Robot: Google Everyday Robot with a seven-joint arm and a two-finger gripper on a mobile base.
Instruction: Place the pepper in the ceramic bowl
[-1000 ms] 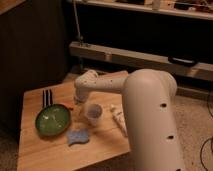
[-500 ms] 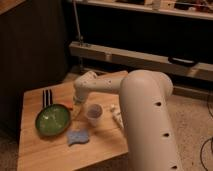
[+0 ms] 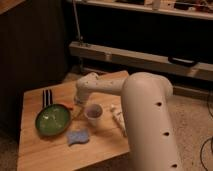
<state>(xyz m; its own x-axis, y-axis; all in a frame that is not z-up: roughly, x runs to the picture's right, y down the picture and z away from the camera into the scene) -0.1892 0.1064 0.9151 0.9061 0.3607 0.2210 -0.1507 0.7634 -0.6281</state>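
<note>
The white arm [image 3: 145, 115] fills the right of the camera view and bends down over the wooden table [image 3: 35, 150]. Its wrist ends beside the right rim of the green ceramic bowl [image 3: 52, 120], the widest dish there.

The step in hand appears to be the grasp of the pepper. After that, the load should travel left until it is over the bowl's centre, not just past its rim. It should then come low before release, since a glossy shallow dish lets a small piece skid or bounce out.

The path must stay clear of 2 near neighbours. These are the white cup [image 3: 93, 112], just right of the wrist, and the blue sponge [image 3: 78, 136], in front of the bowl. The white tube [image 3: 118, 117] lies further right, under the arm.

The gripper [image 3: 76, 102] hangs just beyond the bowl's right edge, largely hidden by the wrist. I cannot tell whether it is clamped on anything or free.

The pepper [image 3: 73, 105] shows only as 1 small orange fleck right at the gripper, between the wrist and the bowl's rim. It is not yet inside the bowl.
</note>
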